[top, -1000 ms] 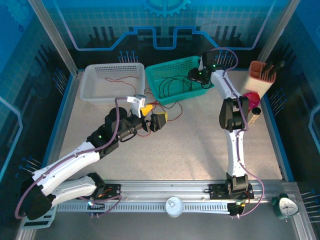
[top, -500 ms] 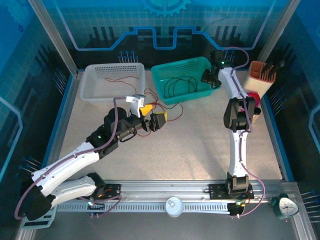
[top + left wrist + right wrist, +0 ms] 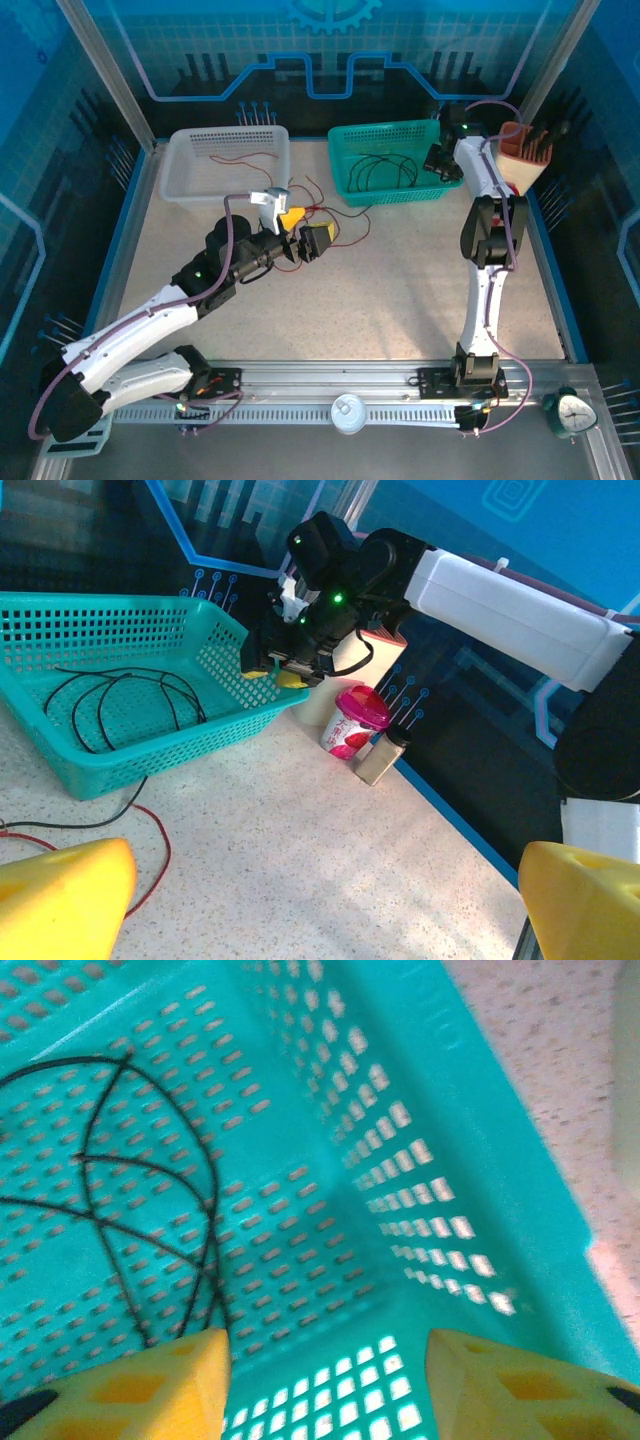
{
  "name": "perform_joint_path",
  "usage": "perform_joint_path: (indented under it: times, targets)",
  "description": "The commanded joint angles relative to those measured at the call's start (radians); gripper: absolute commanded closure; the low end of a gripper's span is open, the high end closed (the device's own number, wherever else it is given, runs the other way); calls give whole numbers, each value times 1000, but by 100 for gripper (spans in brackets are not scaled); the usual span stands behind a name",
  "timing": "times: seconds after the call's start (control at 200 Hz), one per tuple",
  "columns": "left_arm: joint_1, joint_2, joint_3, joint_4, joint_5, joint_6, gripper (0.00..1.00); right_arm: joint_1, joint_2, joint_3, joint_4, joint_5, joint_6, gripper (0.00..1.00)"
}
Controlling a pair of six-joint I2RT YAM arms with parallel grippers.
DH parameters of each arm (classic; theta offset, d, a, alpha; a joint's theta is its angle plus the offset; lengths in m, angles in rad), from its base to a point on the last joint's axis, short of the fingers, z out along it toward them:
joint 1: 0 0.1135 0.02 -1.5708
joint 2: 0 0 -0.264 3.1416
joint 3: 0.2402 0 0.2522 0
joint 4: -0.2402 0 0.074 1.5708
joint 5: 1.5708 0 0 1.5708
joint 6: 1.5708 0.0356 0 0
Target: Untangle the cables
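Note:
Black cables lie coiled inside the teal basket at the back right. My right gripper straddles that basket's right wall, one yellow finger inside beside the black cables and the other outside. A thin red cable lies in the white basket. More red and black cables trail over the table from the teal basket toward my left gripper. That gripper hovers open over the cables with nothing between its fingers.
A brown holder stands just right of the right gripper. A pink cup and a small bottle stand by the table's right edge. A clock sits at the near right corner.
My right gripper has slid to the right along the back of the table and the teal basket with its black cables went with it. The left arm has stayed still.

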Motion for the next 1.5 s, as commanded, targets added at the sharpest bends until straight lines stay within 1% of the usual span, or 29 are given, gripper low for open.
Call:
perform_joint_path:
  times: [0.0,0.07,0.155,0.27,0.39,0.45,0.52,0.62,0.74,0.86,1.035,1.125,1.205,1.496]
  targets:
    - [6,0,-7,2,-27,-5,1,3,-105,-63,181,-244,-24,48]
    - [5,1,-10,-10,-37,-2,1,16,-139,-79,266,-360,-16,49]
    - [6,4,-8,-33,-49,3,1,43,-160,-50,295,-433,5,49]
    - [6,13,-1,-79,-75,7,1,100,-201,-28,287,-449,7,49]
    - [6,15,8,-149,-133,6,1,162,-283,-100,309,-456,14,49]
    - [7,15,15,-191,-173,2,1,188,-343,-182,344,-465,31,48]
    - [10,17,20,-241,-221,-7,1,215,-427,-320,414,-471,54,48]
    - [18,18,17,-277,-254,-31,1,255,-544,-531,516,-454,89,47]
    - [25,21,11,-283,-261,-50,1,285,-652,-776,627,-417,149,46]
    - [30,25,13,-289,-265,-58,1,295,-702,-972,738,-411,209,46]
    - [31,28,16,-281,-253,-61,1,300,-682,-1120,850,-409,251,46]
    - [31,33,19,-274,-243,-61,1,304,-641,-1126,885,-407,250,46]
    - [32,35,22,-274,-239,-63,1,303,-595,-1097,892,-405,240,46]
    - [34,30,19,-271,-237,-59,1,293,-391,-889,838,-391,209,48]
